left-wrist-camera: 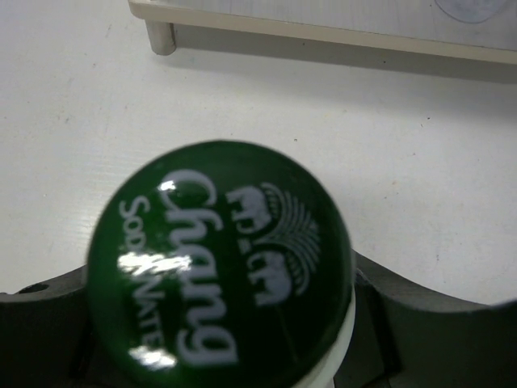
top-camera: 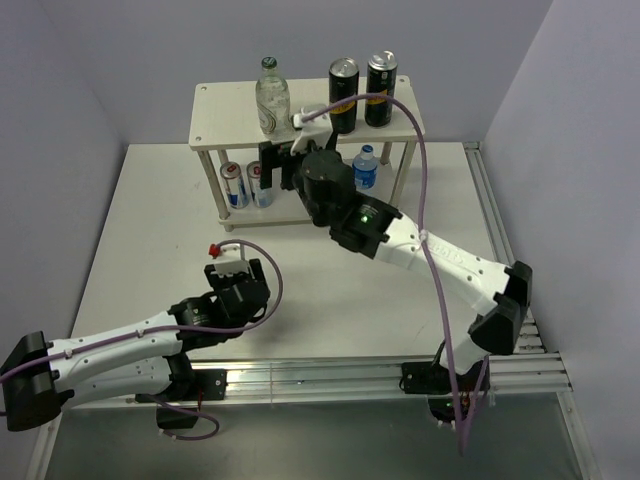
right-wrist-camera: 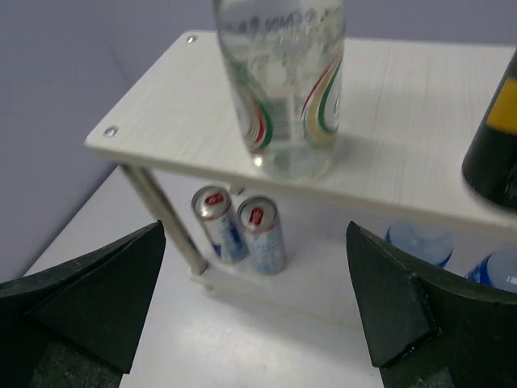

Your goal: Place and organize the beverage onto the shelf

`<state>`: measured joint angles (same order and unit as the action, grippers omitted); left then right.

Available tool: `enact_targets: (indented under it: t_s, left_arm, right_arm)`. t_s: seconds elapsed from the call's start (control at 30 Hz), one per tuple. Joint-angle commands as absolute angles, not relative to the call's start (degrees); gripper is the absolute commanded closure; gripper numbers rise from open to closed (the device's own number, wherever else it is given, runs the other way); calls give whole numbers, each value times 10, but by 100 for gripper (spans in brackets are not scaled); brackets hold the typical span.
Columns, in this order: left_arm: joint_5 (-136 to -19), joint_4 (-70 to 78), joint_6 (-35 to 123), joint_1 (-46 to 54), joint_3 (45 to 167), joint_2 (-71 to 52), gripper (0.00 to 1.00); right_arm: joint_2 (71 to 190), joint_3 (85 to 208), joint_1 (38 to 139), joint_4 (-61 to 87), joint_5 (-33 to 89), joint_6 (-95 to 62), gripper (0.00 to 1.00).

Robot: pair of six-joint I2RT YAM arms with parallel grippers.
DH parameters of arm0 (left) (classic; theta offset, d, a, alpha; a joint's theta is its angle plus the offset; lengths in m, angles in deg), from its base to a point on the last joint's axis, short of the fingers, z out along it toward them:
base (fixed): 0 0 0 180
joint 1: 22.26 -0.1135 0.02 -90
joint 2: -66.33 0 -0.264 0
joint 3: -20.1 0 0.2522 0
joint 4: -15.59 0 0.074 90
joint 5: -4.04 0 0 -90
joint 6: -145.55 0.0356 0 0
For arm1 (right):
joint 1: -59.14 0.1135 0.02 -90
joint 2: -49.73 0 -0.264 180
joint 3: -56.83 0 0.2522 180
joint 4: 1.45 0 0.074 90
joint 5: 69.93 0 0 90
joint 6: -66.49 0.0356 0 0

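The shelf [top-camera: 225, 115] stands at the back of the table. Its top board holds a clear glass bottle [top-camera: 272, 95] and two black cans [top-camera: 343, 95]. Its lower board holds two silver-blue cans [top-camera: 245, 184] and two small water bottles [top-camera: 366, 168]. My right gripper [top-camera: 283, 160] is open and empty, just in front of the shelf below the glass bottle [right-wrist-camera: 283, 89]; its fingers [right-wrist-camera: 97, 299] stand wide apart. My left gripper [top-camera: 238, 285] is low at the near left. A green Chang soda top [left-wrist-camera: 222, 263] fills its view between the fingers; the body is hidden.
The shelf's top board [right-wrist-camera: 161, 121] and thin white leg [right-wrist-camera: 161, 218] are close ahead of the right gripper. The shelf's lower edge [left-wrist-camera: 323, 28] lies ahead of the left gripper. Purple cables loop over both arms. Grey walls close in behind the shelf.
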<state>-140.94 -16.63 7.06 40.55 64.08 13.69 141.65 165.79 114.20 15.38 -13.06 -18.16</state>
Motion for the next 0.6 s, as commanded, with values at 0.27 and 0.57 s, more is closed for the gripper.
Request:
enact_targets:
  t_s: [0.27,0.57]
  left_arm:
    - [-1465,-154,315,399,912,163,100]
    - [-1347,-245,512,318,1334,-26,100]
  right_arm:
    - [1180,1351,1262,109,-205,-62,0]
    - [998,1151,1326,203,-266,59,0]
